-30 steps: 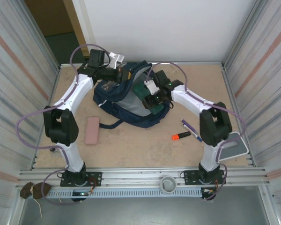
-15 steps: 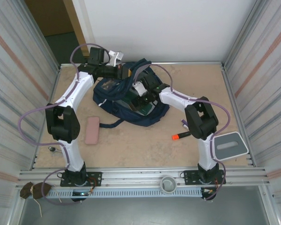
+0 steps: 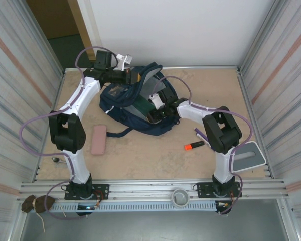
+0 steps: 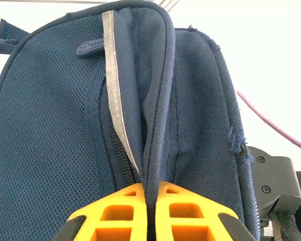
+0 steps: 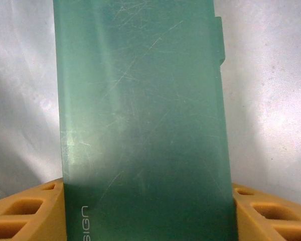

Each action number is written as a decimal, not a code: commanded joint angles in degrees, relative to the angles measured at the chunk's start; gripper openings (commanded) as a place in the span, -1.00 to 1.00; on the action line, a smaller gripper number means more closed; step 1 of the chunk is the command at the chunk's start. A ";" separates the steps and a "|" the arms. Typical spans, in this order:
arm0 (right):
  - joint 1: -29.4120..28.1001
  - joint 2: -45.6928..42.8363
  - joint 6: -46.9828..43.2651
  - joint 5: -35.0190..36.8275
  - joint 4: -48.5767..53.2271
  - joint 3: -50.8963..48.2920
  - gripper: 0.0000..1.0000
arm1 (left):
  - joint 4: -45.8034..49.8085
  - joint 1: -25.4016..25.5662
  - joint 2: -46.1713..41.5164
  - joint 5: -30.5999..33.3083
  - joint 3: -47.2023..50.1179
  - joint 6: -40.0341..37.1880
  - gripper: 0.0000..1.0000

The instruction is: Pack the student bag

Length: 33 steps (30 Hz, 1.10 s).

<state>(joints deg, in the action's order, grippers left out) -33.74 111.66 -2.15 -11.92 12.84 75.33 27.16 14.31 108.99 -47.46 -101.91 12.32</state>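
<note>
The navy student bag (image 3: 121,108) lies at the back centre of the table with its mouth held open. My left gripper (image 3: 138,78) is shut on the bag's upper rim; in the left wrist view the orange fingers (image 4: 120,211) pinch a fold of navy fabric (image 4: 158,100) beside the zip and a pale stripe. My right gripper (image 3: 153,106) is at the bag's opening, shut on a flat green case (image 5: 145,125). The case stands between both orange fingers (image 5: 32,211) against the pale grey lining (image 5: 271,110). A little of the green case (image 3: 143,106) shows inside the bag.
A pink pouch (image 3: 98,139) lies left of the bag. An orange highlighter (image 3: 193,145) and a purple pen (image 3: 199,133) lie to the right, with a grey-and-white tray (image 3: 247,155) near the right wall. Corrugated walls close in both sides.
My right arm has lowered the green case further into the bag's open mouth. My left gripper has kept its hold on the rim.
</note>
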 commanded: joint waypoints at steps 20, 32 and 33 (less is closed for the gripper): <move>1.14 -8.81 17.87 -6.09 -19.09 -7.00 0.85 | -13.66 0.46 -1.42 -2.78 5.04 9.15 -0.89; -10.45 -24.37 26.21 11.69 -10.39 -18.99 0.81 | -16.84 1.60 -2.21 4.11 14.01 8.43 -0.87; -12.33 -23.64 28.34 12.21 -10.46 -18.39 0.78 | -16.65 1.60 -1.99 4.30 13.95 8.44 -0.87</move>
<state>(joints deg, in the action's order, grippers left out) -42.44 87.81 20.03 -5.63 -0.51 56.88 12.75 16.69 108.44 -46.48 -88.68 21.06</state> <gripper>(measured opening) 0.897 0.094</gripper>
